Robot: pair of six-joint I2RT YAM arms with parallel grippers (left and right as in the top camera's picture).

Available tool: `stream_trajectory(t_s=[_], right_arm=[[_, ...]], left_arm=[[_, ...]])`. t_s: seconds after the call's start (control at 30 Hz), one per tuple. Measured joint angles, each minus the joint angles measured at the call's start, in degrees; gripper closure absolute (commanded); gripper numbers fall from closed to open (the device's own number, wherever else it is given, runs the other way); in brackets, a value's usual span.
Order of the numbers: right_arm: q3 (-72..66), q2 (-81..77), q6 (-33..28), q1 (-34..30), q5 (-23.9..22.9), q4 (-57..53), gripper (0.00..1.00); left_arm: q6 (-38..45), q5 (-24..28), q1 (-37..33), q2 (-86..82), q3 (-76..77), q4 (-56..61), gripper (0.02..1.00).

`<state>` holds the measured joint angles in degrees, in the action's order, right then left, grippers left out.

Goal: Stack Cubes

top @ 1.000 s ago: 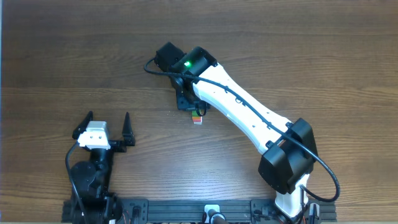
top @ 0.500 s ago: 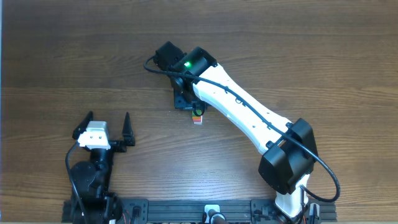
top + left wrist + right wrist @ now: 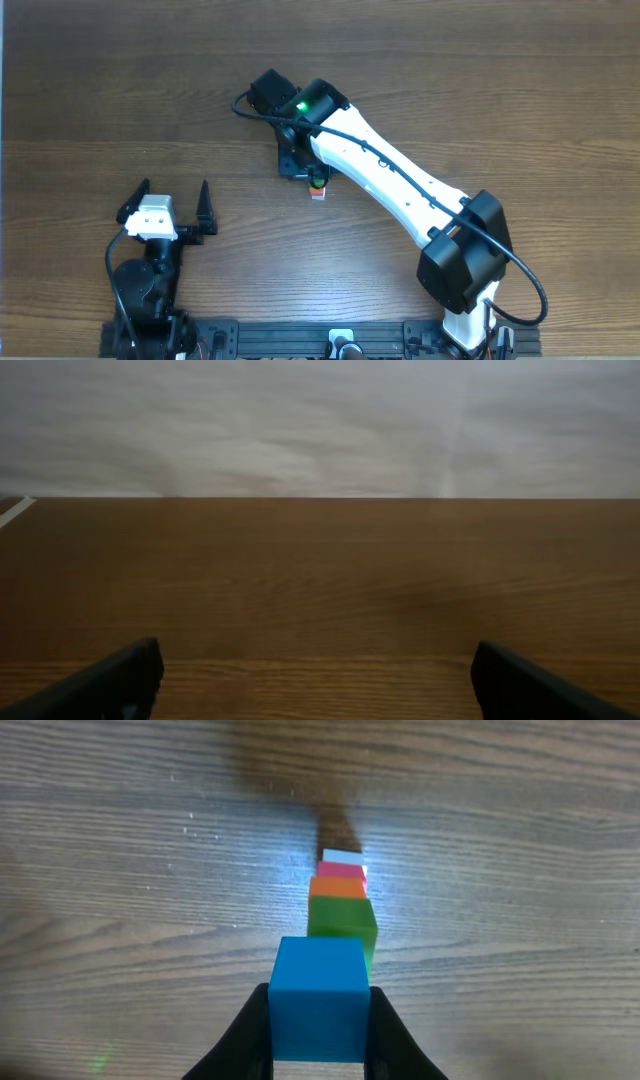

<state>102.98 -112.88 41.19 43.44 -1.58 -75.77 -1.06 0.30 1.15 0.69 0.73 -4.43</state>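
Note:
My right gripper (image 3: 320, 1025) is shut on a blue cube (image 3: 320, 995), which hangs just above a stack of cubes (image 3: 340, 905). The stack's top cube is green (image 3: 343, 928); beneath it I see orange, pink and white cubes. The blue cube sits slightly to one side of the green one. In the top view the right gripper (image 3: 305, 165) is near the table's middle, partly covering the stack (image 3: 318, 193). My left gripper (image 3: 170, 205) rests low at the left, open with nothing in it; its fingers (image 3: 110, 685) stand wide apart over bare wood.
The wooden table (image 3: 500, 100) stretches bare around the stack. The right arm's white link (image 3: 390, 180) runs diagonally from its base at the bottom right. A pale wall (image 3: 320, 420) stands beyond the table's far edge.
The right gripper with the blue cube has shifted slightly toward the stack, now covering its top in the top view. The left arm has not moved.

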Motion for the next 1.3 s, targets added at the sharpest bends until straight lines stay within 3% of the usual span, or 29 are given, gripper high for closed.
stream_trajectory(t_s=[1.3], right_arm=[[-9.5,7.3,0.9,-1.1,0.2,6.1,0.991]], left_arm=[[0.0,0.0,0.0,0.0,0.0,0.0,0.018]])
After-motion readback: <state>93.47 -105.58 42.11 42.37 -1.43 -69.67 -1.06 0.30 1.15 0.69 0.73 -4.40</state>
